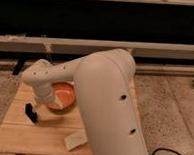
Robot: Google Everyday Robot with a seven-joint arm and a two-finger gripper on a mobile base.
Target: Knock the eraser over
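The eraser [31,113], a small black block, stands upright on the left part of the wooden table [34,135]. My white arm reaches in from the right and bends down at the left. The gripper [44,100] is at the arm's lower end, just right of the eraser and a little above it, by the left rim of the orange bowl [65,95]. The arm leaves most of the gripper in view. I see no contact between gripper and eraser.
A pale beige flat slab [76,140] lies near the table's front edge. The big white arm segment [111,108] hides the right half of the table. A dark wall with pale rails runs behind. Speckled floor surrounds the table.
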